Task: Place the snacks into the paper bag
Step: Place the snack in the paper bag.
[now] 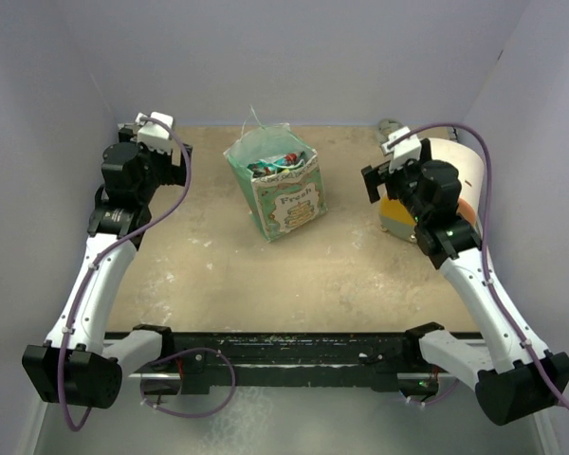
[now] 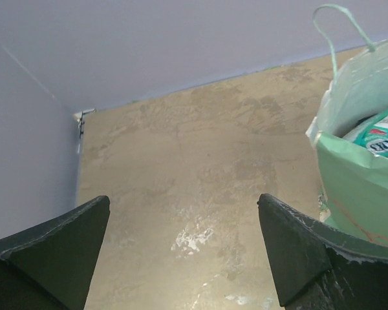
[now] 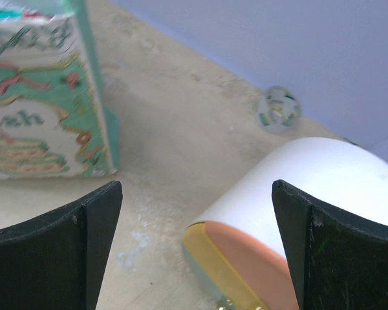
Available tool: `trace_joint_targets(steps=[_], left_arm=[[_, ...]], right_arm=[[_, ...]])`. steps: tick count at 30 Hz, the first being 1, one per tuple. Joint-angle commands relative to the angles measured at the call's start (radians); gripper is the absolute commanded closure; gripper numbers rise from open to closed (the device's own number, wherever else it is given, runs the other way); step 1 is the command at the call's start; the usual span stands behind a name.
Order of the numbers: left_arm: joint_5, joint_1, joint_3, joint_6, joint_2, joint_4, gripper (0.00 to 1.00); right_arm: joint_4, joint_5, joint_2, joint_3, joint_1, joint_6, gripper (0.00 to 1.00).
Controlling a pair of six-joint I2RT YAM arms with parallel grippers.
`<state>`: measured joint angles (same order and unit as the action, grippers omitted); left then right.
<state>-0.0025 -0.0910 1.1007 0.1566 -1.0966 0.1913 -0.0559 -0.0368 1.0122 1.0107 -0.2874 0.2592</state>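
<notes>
A: Progress?
B: Snacks [image 1: 277,163] in bag [image 1: 289,207], 12 o'clock from table [image 1: 218,275] centre. None seen loose. Left gripper [image 2: 182,200] at its 9, right gripper [image 3: 195,186] at its 3, both spread wide, empty.
A: Remaining?
B: Likely nothing. Round item [image 3: 279,110] at 1 o'clock is unclear.

Left arm [image 1: 93,275] and right arm [image 1: 482,280] reach from the lower corners toward the frame's upper sides, with left hand [image 2: 183,205] and right hand [image 3: 197,188] spread wide, empty.

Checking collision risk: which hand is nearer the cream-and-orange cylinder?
Right. The right hand is beside the cylinder's orange end; the left hand is across the table, past the paper bag.
</notes>
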Motion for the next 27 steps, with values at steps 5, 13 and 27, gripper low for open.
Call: trace_joint_targets(steps=[5,13,27], left_arm=[[0.007,0.091,-0.063,-0.150,0.121,-0.025,0.01],[0.047,0.093,0.006,-0.039,0.165,0.049,0.01],[0.156,0.135,-0.095,-0.053,0.262,0.071,0.01]], right_arm=[[-0.023,-0.144,-0.008,0.050,0.002,-0.103,0.00],[-0.029,-0.119,-0.139,0.005,0.002,-0.066,0.00],[0.016,0.015,-0.326,-0.142,0.055,-0.031,0.00]])
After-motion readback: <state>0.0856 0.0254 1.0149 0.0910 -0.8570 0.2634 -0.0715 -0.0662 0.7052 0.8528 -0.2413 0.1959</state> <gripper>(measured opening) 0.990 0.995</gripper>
